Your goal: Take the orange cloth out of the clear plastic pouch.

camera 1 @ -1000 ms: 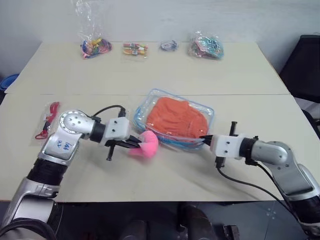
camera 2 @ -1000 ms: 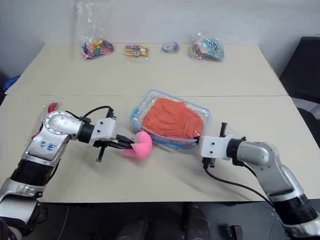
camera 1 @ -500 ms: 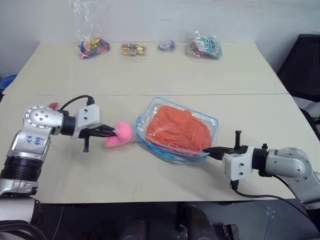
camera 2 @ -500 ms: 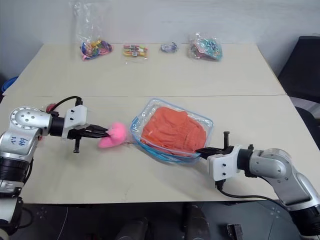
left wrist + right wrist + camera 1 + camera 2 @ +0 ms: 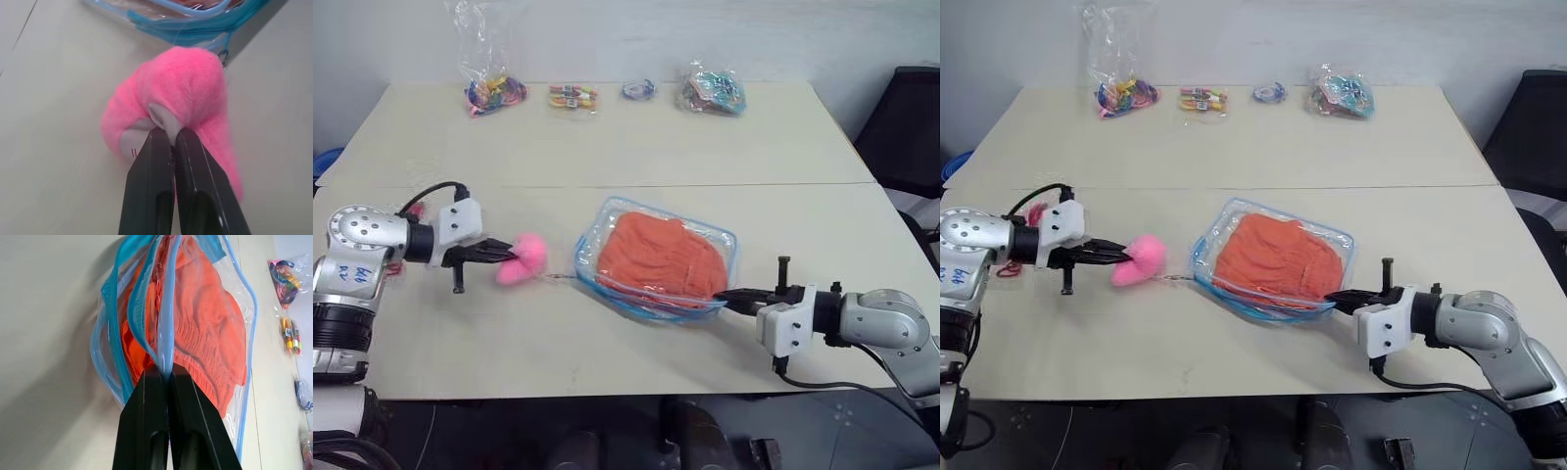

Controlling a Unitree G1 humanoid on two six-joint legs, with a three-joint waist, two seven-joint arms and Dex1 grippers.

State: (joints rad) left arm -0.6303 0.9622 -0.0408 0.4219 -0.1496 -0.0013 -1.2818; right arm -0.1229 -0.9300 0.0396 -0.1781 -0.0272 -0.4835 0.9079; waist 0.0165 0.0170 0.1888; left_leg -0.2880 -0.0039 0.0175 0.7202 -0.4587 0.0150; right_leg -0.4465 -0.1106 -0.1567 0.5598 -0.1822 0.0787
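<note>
1. Left eye view: the left claw (image 5: 507, 257) is clamped on the pink toy (image 5: 524, 259), which now sits further out to the left than a second ago, well clear of the pouch (image 5: 658, 262); a thin cord seems to run from the toy to the pouch's corner, so I judge this pull is drawing the zip open. The orange cloth (image 5: 661, 257) lies inside the pouch on the worktop (image 5: 607, 147), not yet out
2. Right eye view: the right claw (image 5: 1336, 301) is closed on the pouch's near blue edge, holding it against the pull. Counted: one pouch, one cloth, one pink toy, four small bags (image 5: 1126, 93) along the far edge, and a red item (image 5: 1035, 211) by the left arm
3. Left wrist view: the black fingers (image 5: 156, 181) pinch a pale tab on the toy, the pouch's blue trim just beyond
4. Right wrist view: the fingers (image 5: 151, 431) are shut on a strip of blue trim; the trim gapes apart, with the cloth showing between, which suggests the opening is widening
</note>
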